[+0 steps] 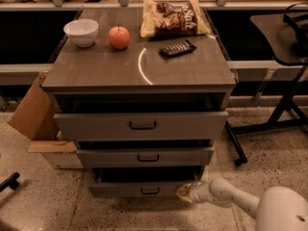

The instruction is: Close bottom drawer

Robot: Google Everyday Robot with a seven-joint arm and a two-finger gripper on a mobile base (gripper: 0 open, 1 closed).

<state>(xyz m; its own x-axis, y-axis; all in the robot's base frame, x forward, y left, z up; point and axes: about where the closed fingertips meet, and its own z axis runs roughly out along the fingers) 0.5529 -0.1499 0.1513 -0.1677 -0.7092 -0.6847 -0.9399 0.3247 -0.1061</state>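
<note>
Tool [186, 192] sits low in the frame, right of centre, its tip touching or just beside the right end of the bottom drawer [130, 190]. Whether it is spread or pressed together I cannot tell from this view.

The bottom drawer is the lowest of three in the bench [139, 73], at the lower middle of the frame. It is pulled out, with a dark gap showing above its front panel. The middle drawer [110, 157] and the top drawer [96, 125] above it also stand out from the carcass.

To close it well, I judge the push should run straight back toward the top of the frame, square to the panel. Contact this far to the right could skew the drawer on its runners and bind it. Moving the contact nearer the small dark handle [150, 191] would load both sides evenly. Slow, steady pressure suits this, and the tool should stay low enough to clear the middle drawer's front, which overhangs it. The push ends when the dark gap above the panel is gone.

The white arm [226, 196] enters from the lower right corner. It reaches out of a bulky rounded housing [284, 211] and lies almost level, close over the floor [43, 206]. Its narrow end points left toward the drawer's right end.
</note>
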